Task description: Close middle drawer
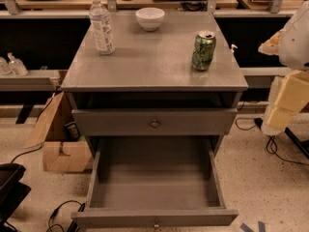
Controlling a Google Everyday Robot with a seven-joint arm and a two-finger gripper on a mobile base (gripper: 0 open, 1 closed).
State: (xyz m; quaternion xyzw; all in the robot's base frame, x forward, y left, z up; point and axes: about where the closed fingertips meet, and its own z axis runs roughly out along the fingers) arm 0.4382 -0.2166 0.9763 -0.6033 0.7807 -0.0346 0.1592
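The middle drawer (154,178) of the grey cabinet is pulled far out toward me. Its plain grey box interior is empty, and its front (193,217) with a small round knob (156,224) lies at the bottom edge of the view. The drawer front above it (111,122), also with a round knob, sits nearly in, with a dark gap over it. My arm and gripper (286,98) show as white and cream shapes at the right edge, beside the cabinet with the gripper higher than its top. They are apart from both drawers and touch nothing.
On the cabinet top (154,57) stand a plastic water bottle (102,25), a white bowl (150,18) and a green can (203,50). A cardboard box (60,139) sits on the floor to the left. Cables (275,149) lie on the floor to the right. Shelving runs behind.
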